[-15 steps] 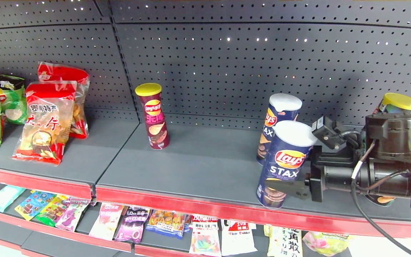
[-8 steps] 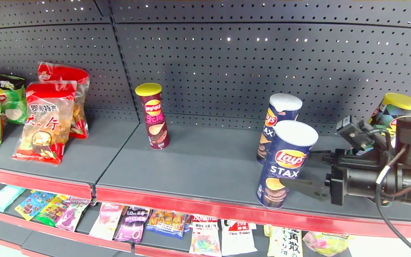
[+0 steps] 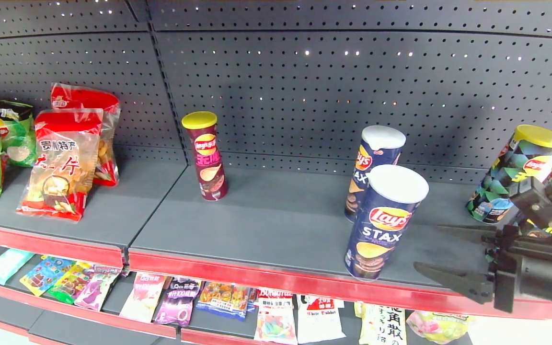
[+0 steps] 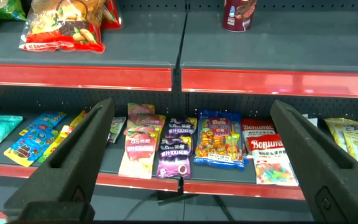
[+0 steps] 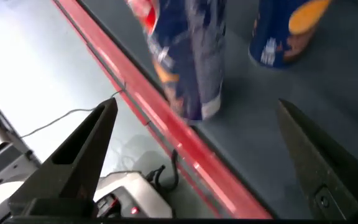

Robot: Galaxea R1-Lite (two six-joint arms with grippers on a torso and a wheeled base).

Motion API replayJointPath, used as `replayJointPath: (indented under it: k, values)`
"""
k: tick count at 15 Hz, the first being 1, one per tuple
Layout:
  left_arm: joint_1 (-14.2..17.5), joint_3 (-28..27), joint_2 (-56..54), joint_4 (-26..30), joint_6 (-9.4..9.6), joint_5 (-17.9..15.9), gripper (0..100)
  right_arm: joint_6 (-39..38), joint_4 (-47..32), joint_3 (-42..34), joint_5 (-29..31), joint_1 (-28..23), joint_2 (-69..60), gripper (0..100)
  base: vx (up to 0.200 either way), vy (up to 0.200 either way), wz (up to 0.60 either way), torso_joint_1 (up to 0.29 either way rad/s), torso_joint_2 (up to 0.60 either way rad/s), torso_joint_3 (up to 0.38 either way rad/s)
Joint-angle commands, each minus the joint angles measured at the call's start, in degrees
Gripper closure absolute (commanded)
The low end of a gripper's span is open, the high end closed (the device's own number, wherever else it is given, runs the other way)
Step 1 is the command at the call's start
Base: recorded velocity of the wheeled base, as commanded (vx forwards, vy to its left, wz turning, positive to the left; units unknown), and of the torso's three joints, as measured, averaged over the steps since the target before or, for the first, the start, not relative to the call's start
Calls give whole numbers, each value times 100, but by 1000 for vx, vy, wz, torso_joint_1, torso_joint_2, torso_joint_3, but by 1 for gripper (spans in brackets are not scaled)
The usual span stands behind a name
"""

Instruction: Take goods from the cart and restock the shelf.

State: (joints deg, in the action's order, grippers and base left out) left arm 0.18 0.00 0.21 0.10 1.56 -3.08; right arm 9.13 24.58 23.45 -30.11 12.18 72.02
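Right end effector, jaws spread and empty, sits just beside the blue can standing upright, lid up.

Retail shop aisle, prob. supermkt, gondola shelf w/ dark pegboard back, red front rails, chip cans label-out, snack bags at left, candy pkts in a row on lower tier
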Motion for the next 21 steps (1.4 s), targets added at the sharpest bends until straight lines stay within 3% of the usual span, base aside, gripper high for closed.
replayJointPath:
  k: [1,7,12,17,21]
  values:
    - [-1,0,6,-1,2,1,0,-184,-419,-342,40,-75,-892,0,0,0,0,0,0,0]
    - [-1,0,6,-1,2,1,0,-280,-419,-632,286,-40,-1199,0,0,0,0,0,0,0]
    - [-1,0,6,-1,2,1,0,-808,-375,-192,128,-75,-698,0,0,0,0,0,0,0]
    - [8,0,-3,-1,2,1,0,-808,-322,-175,119,-40,-558,0,0,0,0,0,0,0]
    - [-1,0,-3,-1,2,1,0,-764,-313,326,128,-31,-189,0,0,0,0,0,0,0]
